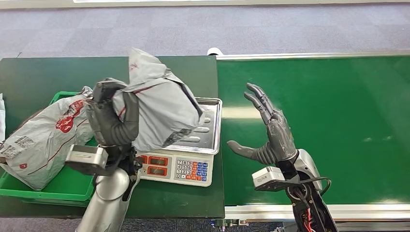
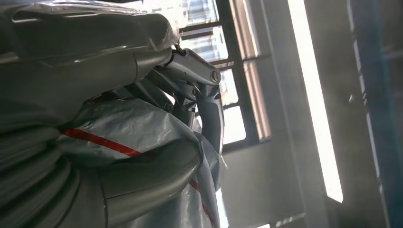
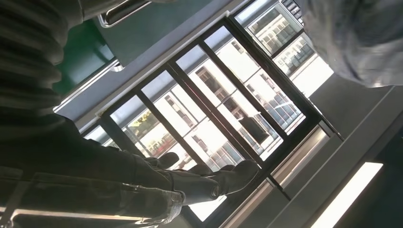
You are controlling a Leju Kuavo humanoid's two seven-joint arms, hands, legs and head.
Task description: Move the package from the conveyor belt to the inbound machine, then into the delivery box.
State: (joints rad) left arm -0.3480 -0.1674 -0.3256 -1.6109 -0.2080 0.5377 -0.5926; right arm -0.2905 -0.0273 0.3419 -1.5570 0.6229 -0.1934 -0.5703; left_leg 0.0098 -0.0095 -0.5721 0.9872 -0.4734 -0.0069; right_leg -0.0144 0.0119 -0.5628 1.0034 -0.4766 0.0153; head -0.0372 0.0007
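In the head view, the left hand gripped a grey package, fingers wrapped round its near side, holding it over the steel pan of the scale; whether the bag's underside touched the pan could not be told, since the bag hid that spot and covered much of the pan. Left of the scale, a green box held another grey bag, its far rim partly hidden. The right hand hovered over the green belt, fingers spread and upright, holding nothing. In the left wrist view, the grey thumb and fingers pressed into crinkled plastic with a red stripe. In the right wrist view, dark fingers stretched out against bright windows, and a blurred grey mass sat at one corner.
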